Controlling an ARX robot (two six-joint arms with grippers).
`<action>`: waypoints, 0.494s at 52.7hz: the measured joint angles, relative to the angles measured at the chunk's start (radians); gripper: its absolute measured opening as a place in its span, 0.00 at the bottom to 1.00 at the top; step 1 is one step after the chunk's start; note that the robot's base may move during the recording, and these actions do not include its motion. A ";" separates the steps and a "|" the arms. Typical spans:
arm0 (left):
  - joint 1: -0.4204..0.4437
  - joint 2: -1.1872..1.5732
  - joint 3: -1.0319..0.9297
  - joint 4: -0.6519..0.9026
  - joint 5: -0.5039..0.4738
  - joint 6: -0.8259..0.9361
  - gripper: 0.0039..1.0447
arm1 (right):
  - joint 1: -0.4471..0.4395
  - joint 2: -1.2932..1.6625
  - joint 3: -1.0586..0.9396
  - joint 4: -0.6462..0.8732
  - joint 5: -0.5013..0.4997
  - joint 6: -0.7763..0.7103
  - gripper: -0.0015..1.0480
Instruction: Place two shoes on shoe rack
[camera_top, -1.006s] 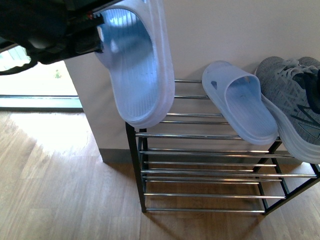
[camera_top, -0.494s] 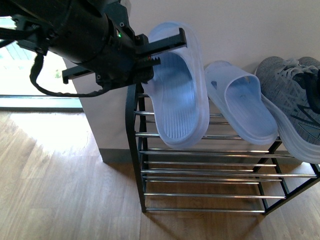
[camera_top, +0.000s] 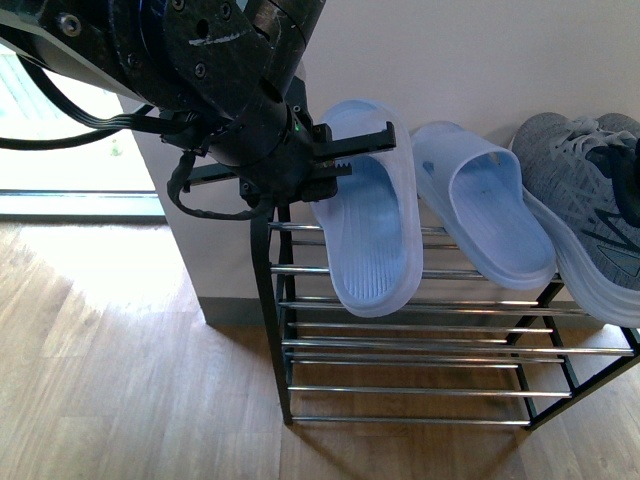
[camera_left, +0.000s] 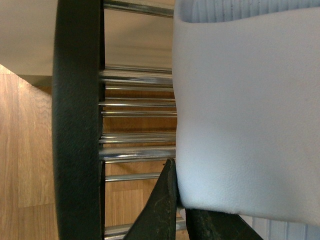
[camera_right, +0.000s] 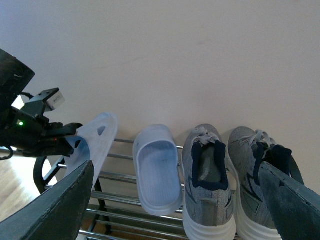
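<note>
The robot's left arm (camera_top: 190, 60) is a bulky matte-black housing studded with silver screws, looped with black cables, a green indicator light beside its black serrated left gripper (camera_top: 350, 150); the right gripper (camera_right: 170, 200) shows broad dark-grey fingers.

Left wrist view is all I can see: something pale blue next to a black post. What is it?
Observer: A light blue slide, clamped in the left gripper at the left end of the shoe rack.
Operator: Is anything else on the rack?
Observer: A second slide beside it, then two grey sneakers.
Operator: What about the other arm?
Observer: The right gripper hangs open facing the rack, holding nothing.
</note>
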 joint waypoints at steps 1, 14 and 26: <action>0.000 0.005 0.008 0.000 0.000 0.003 0.02 | 0.000 0.000 0.000 0.000 0.000 0.000 0.91; 0.003 0.038 0.056 -0.041 -0.035 0.003 0.21 | 0.000 0.000 0.000 0.000 0.000 0.000 0.91; 0.009 0.038 0.066 -0.065 -0.033 -0.009 0.55 | 0.000 0.000 0.000 0.000 0.000 0.000 0.91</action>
